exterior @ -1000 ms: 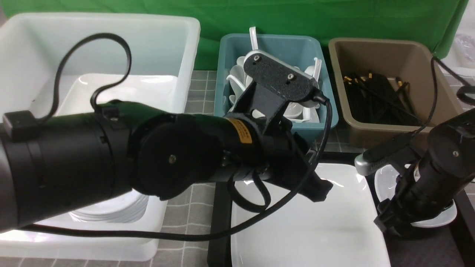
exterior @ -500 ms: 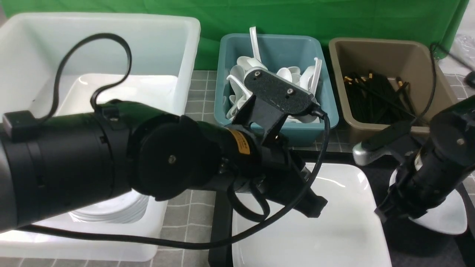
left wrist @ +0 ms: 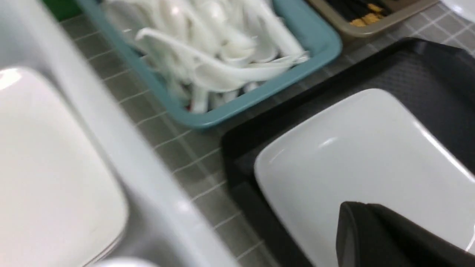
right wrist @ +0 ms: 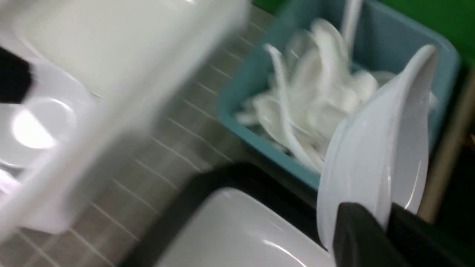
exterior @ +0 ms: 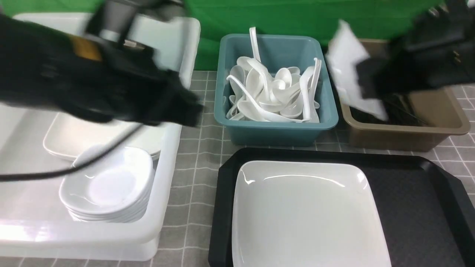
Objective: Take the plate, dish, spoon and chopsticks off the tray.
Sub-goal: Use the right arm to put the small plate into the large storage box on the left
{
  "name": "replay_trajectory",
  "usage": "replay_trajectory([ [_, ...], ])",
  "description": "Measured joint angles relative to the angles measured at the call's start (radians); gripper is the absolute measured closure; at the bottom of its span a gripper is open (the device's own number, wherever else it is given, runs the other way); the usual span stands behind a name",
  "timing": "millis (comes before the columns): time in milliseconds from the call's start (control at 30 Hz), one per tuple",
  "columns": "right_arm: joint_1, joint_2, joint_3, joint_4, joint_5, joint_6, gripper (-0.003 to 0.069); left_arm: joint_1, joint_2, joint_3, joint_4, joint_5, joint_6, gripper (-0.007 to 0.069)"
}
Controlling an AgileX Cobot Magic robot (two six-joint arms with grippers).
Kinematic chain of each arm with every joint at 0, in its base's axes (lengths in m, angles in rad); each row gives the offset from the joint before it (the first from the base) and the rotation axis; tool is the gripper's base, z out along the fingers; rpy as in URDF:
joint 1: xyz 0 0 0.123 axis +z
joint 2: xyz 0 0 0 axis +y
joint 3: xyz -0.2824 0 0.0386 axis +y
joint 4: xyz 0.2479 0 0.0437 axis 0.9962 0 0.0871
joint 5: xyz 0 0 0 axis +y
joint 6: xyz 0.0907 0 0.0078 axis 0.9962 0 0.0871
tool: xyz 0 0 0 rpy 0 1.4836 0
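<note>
Beyond the far edge of the tray, right gripper pinches the slick-looking, breakable dish by its rim; left gripper jaws pressed together.

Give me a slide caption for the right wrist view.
Right gripper pinches the dish on edge; the plate lies on the tray.

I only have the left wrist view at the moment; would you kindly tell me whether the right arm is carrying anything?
Observer: Yes, the right arm's jaws are shut on a small white dish, held on edge.
Operator: Thank you. Where is it in the scene?
Observer: In the front view it is raised and blurred, and appears above the left end of the brown bin.
Operator: And where are such dishes kept?
Observer: A stack of small dishes sits in the white bin, nearer the robot than its large plates.
</note>
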Motion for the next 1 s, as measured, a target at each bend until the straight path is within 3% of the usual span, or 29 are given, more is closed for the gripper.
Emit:
replay_trajectory([
  [233, 0.258, 0.254, -0.212, 0.024, -0.116, -0.016, 0.0592, 0.325, -0.151, 0.0, 0.117, 0.217, -0.08, 0.0623],
  [367, 0.339, 0.401, -0.322, 0.026, -0.142, -0.016, 0.0592, 0.453, -0.214, 0.01, 0.129, 0.246, -0.092, 0.0623],
  [467, 0.381, 0.51, -0.393, 0.028, -0.15, -0.039, 0.0592, 0.513, -0.26, 0.046, 0.133, 0.246, -0.092, 0.0623],
  [767, 0.408, 0.688, -0.449, 0.028, -0.165, -0.096, 0.0569, 0.523, -0.286, 0.13, 0.133, 0.21, -0.092, 0.0623],
  [867, 0.409, 0.715, -0.449, 0.027, -0.167, -0.105, 0.049, 0.523, -0.286, 0.132, 0.133, 0.188, -0.086, 0.0623],
  [1000, 0.41, 0.71, -0.457, 0.027, -0.163, -0.105, 0.03, 0.523, -0.286, 0.133, 0.133, 0.169, -0.086, 0.0623],
])
